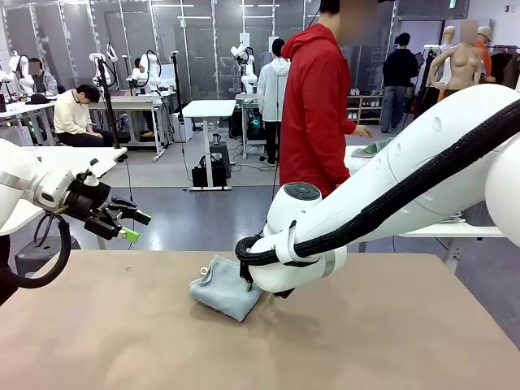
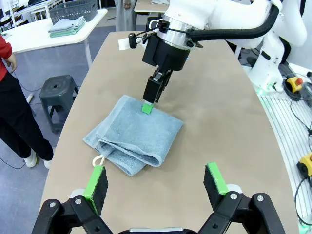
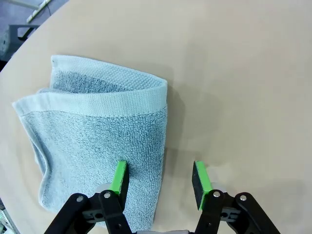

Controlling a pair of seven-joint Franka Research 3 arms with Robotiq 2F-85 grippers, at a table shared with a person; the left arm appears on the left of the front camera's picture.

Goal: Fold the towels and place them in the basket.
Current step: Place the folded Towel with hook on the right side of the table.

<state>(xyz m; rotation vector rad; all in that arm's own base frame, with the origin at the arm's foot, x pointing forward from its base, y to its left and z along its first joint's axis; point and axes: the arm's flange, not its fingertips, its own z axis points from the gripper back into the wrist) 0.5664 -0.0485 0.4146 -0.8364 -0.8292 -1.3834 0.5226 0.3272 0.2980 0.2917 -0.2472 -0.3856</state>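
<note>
The left gripper hangs raised, jaws wide and empty. Mid-table, the grey-blue towel lies folded, so basketing seems to remain. The left wrist view gives its white loop and a mesh basket on a side table well apart, while the right wrist view gives the right gripper, parted and unclamped, astride the towel's edge.

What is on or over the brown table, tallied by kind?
Grey-blue towel: 1
Grippers: 2, the left gripper and the right gripper
Total: 3
</note>
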